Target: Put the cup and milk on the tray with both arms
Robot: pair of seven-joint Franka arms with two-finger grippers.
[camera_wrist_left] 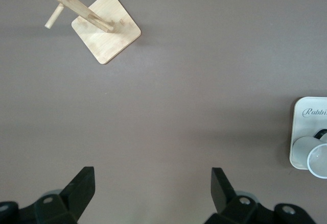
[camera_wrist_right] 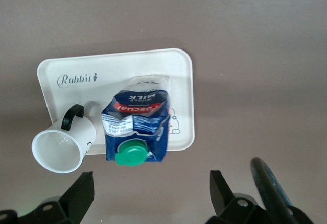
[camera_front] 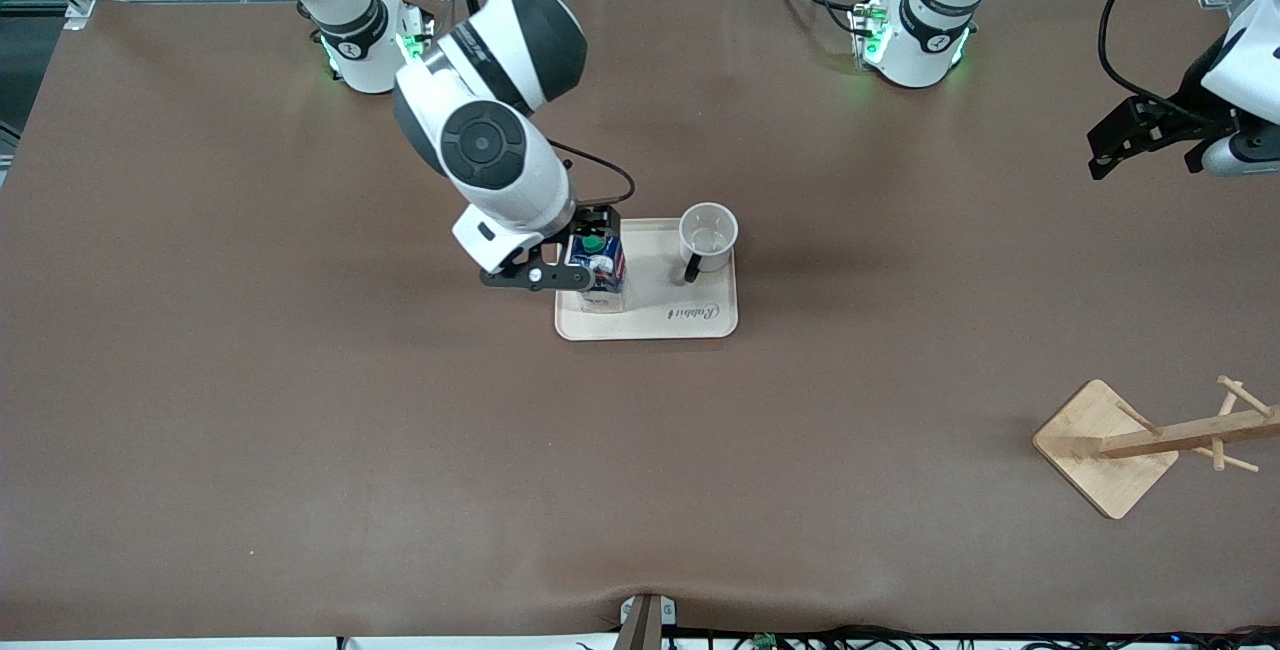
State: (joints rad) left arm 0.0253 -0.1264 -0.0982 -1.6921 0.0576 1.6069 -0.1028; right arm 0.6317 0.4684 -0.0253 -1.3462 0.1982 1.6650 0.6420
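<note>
I see the milk (camera_front: pixel 603 268) and the cup (camera_front: pixel 708 239) both standing on the tray (camera_front: pixel 660 325), so I judge the placing done. My right tool (camera_front: pixel 592 252) hovers over the milk, fingers apart; next it should draw away sideways. My left tool (camera_front: pixel 1140 135) waits, fingers apart, over the tabletop (camera_front: pixel 300 410) well away from the tray.

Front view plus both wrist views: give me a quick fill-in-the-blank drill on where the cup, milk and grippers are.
1. The small white mug with a black loop handle stands on the flat cream ____.
2. The dark blue gable-top milk carton has a round ____ cap.
3. The right gripper is over the tray, its fingers ____ and apart from the carton.
4. The left gripper waits open toward the left arm's end of the table, where a ____ peg stand also sits.

Missing words: tray; green; open; wooden
</note>
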